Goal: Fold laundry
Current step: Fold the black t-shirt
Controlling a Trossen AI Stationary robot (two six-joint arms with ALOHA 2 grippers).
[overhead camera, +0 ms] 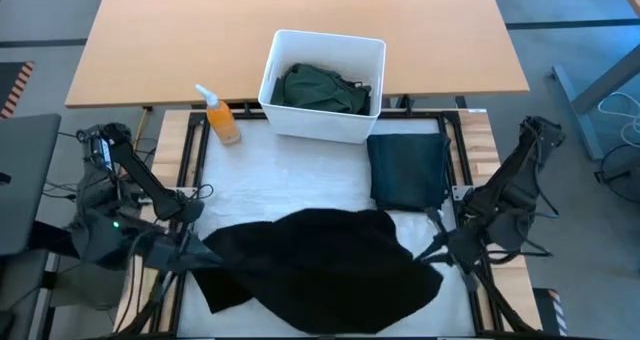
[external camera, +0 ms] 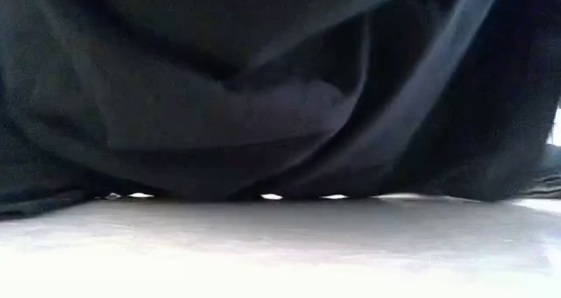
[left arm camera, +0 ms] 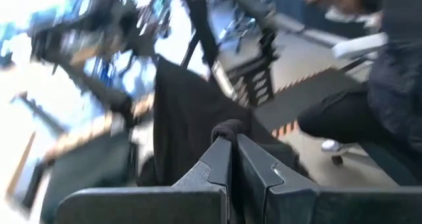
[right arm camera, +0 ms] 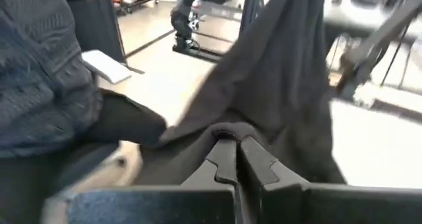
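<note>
A wide black garment (overhead camera: 320, 270) hangs over the near middle of the table between my two grippers. It fills the low view (external camera: 263, 96), and its lower folds reach the white table top. My left gripper (overhead camera: 195, 245) is shut on its left side and my right gripper (overhead camera: 432, 250) is shut on its right side. A folded dark garment (overhead camera: 408, 170) lies flat at the far right. A dark green garment (overhead camera: 322, 88) sits in the white bin (overhead camera: 275, 60). My left gripper (left arm camera: 232, 145) pinches a small bunched fold (left arm camera: 227, 128) at the black garment's left edge between its two fingers. The cloth runs away from the fingertips in a broad sheet. My right gripper (right arm camera: 231, 148) pinches a bunched fold (right arm camera: 227, 130) at the garment's right edge between its two fingers. The cloth rises beyond the fingers and spreads out in creases.
An orange spray bottle (overhead camera: 220, 115) stands left of the bin at the far side. A wooden table (overhead camera: 300, 20) lies beyond. A seated person in dark clothes (left arm camera: 389, 85) shows in the left wrist view, and a person's knitted sleeve (right arm camera: 39, 72) in the right wrist view.
</note>
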